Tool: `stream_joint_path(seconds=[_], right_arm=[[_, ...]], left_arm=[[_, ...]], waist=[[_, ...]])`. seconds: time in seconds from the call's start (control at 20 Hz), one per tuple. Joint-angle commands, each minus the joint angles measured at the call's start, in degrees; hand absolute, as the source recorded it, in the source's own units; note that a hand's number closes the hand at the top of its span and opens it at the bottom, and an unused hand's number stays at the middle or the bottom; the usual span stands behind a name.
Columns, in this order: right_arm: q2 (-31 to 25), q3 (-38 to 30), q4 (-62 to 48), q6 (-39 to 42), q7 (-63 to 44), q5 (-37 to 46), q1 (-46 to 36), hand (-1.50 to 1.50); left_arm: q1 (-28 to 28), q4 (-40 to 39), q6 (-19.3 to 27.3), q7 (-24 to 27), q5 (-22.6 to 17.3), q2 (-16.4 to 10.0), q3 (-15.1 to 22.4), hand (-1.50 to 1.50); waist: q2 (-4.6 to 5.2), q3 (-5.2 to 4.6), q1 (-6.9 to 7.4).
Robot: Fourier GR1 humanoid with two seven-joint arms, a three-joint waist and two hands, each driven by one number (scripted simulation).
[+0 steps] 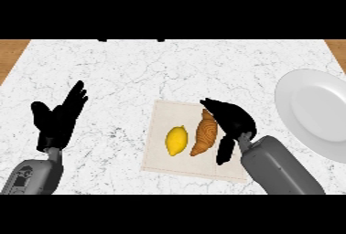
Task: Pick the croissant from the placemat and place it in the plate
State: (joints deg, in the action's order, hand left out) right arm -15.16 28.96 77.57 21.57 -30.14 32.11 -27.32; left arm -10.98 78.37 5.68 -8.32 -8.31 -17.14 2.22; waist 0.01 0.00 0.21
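Lying on the placemat (159, 119), the croissant (205, 133) runs 1 to 7 o'clock. Right robot hand (229, 119) arches unclosed at its 3; left robot hand (59, 119) rests open. Marble tabletop (135, 68), plate (317, 114) at 3.

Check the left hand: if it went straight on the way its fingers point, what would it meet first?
Nothing that shows. The left hand, open at the view's left, points away and slightly right over bare counter to its far edge, passing left of the placemat. Height is unclear.
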Motion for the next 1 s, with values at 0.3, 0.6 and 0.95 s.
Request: stream_joint_path(seconds=[0.3, 0.6, 0.95], right_arm=[[4.7, -4.9, -5.4, 3.7, 2.7, 8.5, -1.9, -1.50], [6.9, -4.3, -12.2, 4.7, 6.7, 11.0, -2.1, -1.50], [8.8, -3.1, -16.0, 3.2, 14.0, 13.6, -2.8, 1.50]], left_arm=[[-0.6, 2.5, -1.7, -3.1, 2.4, 1.2, -2.7, 0.00], [7.6, 5.8, -4.3, 1.3, 1.8, 1.9, -3.0, 0.00], [1.3, 1.2, -4.7, -0.3, 2.6, 1.5, -4.5, 0.00]], waist=[[-0.03, 0.00, -0.10], [-0.06, 0.00, 0.25], [0.06, 0.00, 0.03]])
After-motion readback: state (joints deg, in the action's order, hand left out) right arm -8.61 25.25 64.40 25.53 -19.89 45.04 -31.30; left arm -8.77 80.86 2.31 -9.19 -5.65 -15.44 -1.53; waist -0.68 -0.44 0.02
